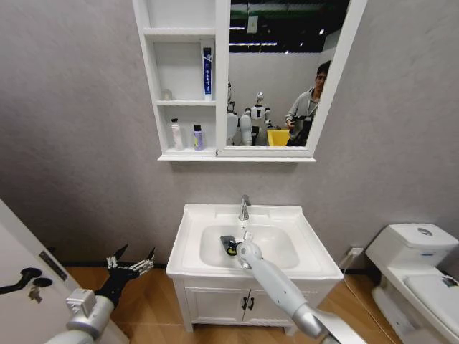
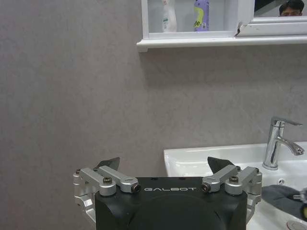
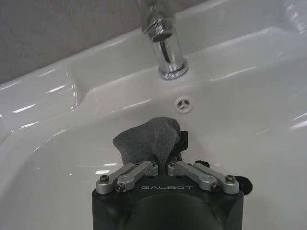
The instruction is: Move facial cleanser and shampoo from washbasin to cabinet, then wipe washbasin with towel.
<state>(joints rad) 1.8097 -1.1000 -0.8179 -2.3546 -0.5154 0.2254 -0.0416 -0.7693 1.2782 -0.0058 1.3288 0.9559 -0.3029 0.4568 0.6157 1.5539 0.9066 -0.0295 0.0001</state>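
Grey towel (image 3: 146,139) in washbasin (image 3: 240,110) bowl

A grey textured wall (image 1: 79,129) forms the background. At lower right stands a white toilet (image 1: 416,276) with its lid closed, a wall socket (image 1: 354,252) just beside it. A white two-door floor vanity (image 1: 233,304) with dark handles rests on a wooden floor (image 1: 154,301). At lower left, a white door (image 1: 21,265) carries a black lever handle (image 1: 20,279). A person's reflection (image 1: 308,107) and a yellow bin (image 1: 277,137) appear in mirrored glass.
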